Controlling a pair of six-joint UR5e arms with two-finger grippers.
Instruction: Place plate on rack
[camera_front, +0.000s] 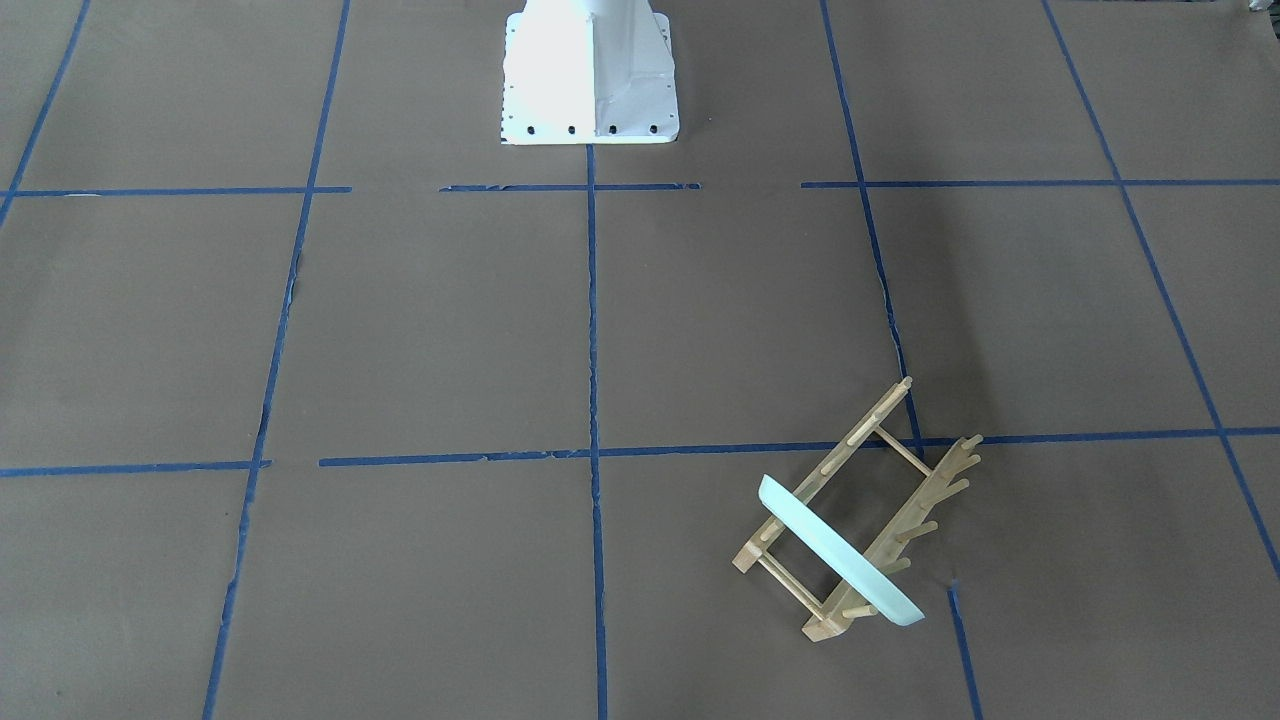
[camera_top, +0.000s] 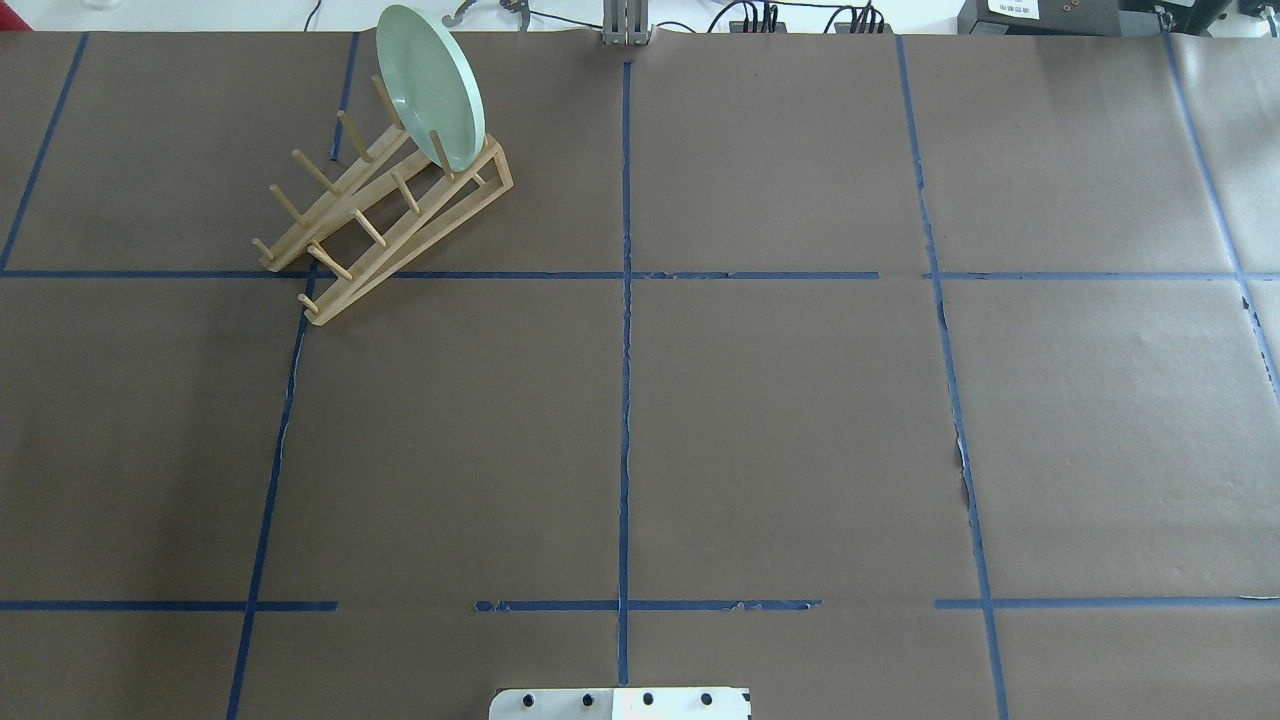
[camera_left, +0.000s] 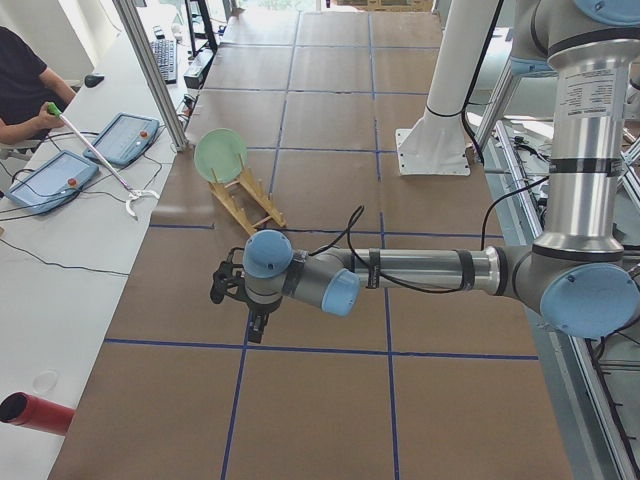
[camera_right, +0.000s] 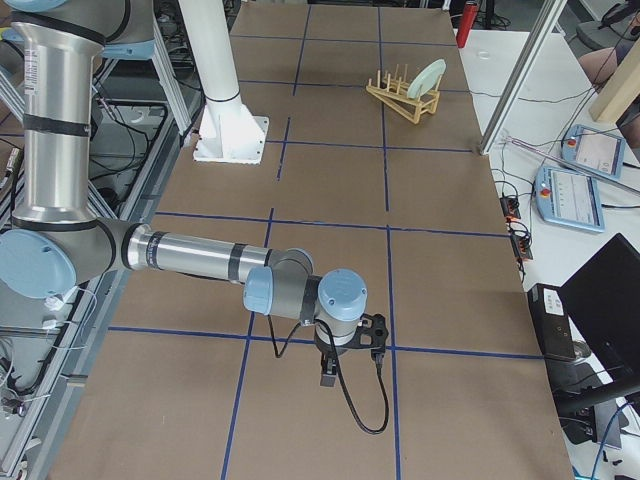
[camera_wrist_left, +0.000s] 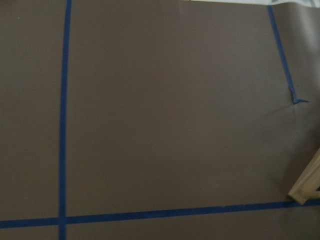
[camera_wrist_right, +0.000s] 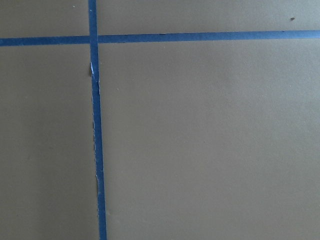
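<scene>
Left gripper (camera_left: 222, 285) far frm plate (camera_front: 840, 552), standing on edge in rack (camera_front: 928, 492).

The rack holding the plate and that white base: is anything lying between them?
No. In the front-facing view, between the rack and the white base lies only brown paper crossed by blue tape lines.

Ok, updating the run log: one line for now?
plate upright in rack | left gripper, right gripper: away, state unclear
</scene>
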